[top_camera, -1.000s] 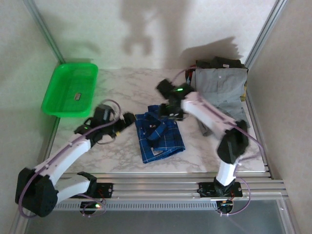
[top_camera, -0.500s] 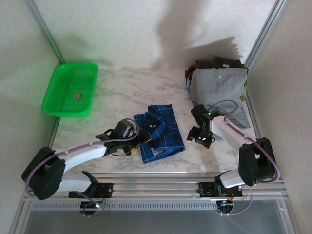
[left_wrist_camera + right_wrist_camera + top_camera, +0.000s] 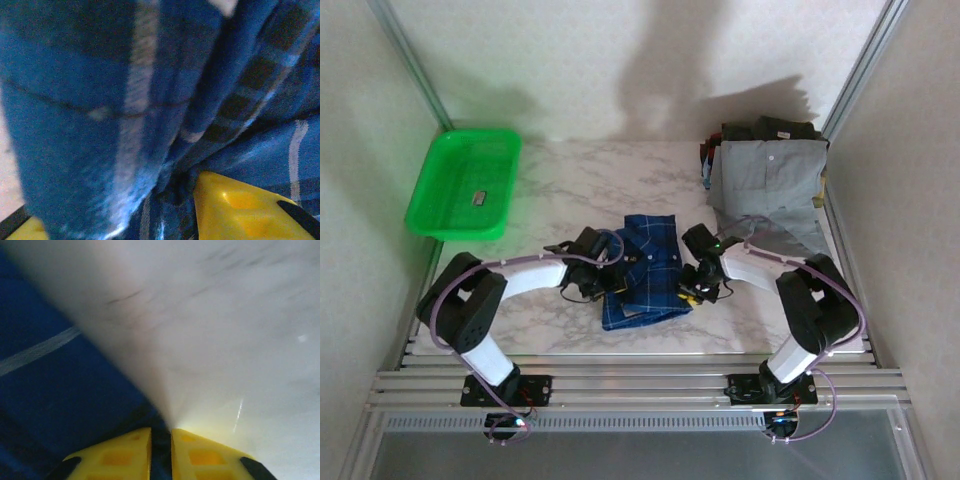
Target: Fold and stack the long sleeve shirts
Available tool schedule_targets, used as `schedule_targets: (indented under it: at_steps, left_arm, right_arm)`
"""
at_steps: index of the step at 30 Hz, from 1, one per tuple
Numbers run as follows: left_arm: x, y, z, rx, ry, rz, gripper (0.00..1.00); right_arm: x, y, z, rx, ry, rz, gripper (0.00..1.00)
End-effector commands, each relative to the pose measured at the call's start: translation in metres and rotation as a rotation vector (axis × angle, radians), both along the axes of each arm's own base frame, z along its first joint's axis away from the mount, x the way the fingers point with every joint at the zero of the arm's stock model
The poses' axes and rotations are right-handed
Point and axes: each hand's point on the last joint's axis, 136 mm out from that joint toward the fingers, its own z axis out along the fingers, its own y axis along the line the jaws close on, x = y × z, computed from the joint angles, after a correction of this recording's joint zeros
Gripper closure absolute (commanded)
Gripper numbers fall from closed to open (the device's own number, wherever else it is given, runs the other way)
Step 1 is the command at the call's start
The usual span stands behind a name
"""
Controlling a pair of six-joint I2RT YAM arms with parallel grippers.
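The dark blue plaid shirt (image 3: 647, 268) lies folded in the middle of the table. My left gripper (image 3: 612, 278) is low at its left edge; in the left wrist view a thick fold of plaid cloth (image 3: 125, 115) sits between the yellow fingers (image 3: 240, 210), and the left gripper (image 3: 115, 220) is closing on it. My right gripper (image 3: 690, 288) is at the shirt's right edge. In the right wrist view the right gripper (image 3: 161, 440) pinches a thin strip of blue cloth (image 3: 60, 390). A grey shirt (image 3: 767, 185) lies on darker folded shirts (image 3: 770, 129) at the back right.
A green plastic basket (image 3: 442, 165) holding a small dark object stands at the back left. Metal frame posts run along both sides of the marble table (image 3: 580, 180). Both arms lie low, stretched toward the centre.
Both grippers came in low to the plaid shirt's two side edges and began closing on the cloth. The right arm swung down from the back. The shirt looks narrower.
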Motion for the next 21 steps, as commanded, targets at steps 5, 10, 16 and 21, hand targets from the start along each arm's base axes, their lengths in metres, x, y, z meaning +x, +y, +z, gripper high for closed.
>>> schedule_targets:
  at_steps: [5, 10, 16, 21]
  left_arm:
    - [0.097, 0.021, 0.019, 0.225, -0.251, -0.24, 0.61]
    - [0.153, -0.007, 0.036, 0.226, -0.358, -0.401, 0.6]
    - [0.196, -0.014, 0.078, 0.131, -0.47, -0.409, 0.22]
    - [0.226, 0.006, 0.133, 0.065, -0.549, -0.284, 0.08]
  right_arm:
    - [-0.047, 0.122, 0.012, 0.171, 0.131, -0.017, 0.91]
    - [-0.049, 0.184, 0.03, 0.284, 0.18, -0.16, 0.88]
    - [-0.054, 0.167, 0.061, 0.281, 0.123, -0.295, 0.54]
    - [-0.052, 0.089, 0.09, 0.187, 0.035, -0.343, 0.43]
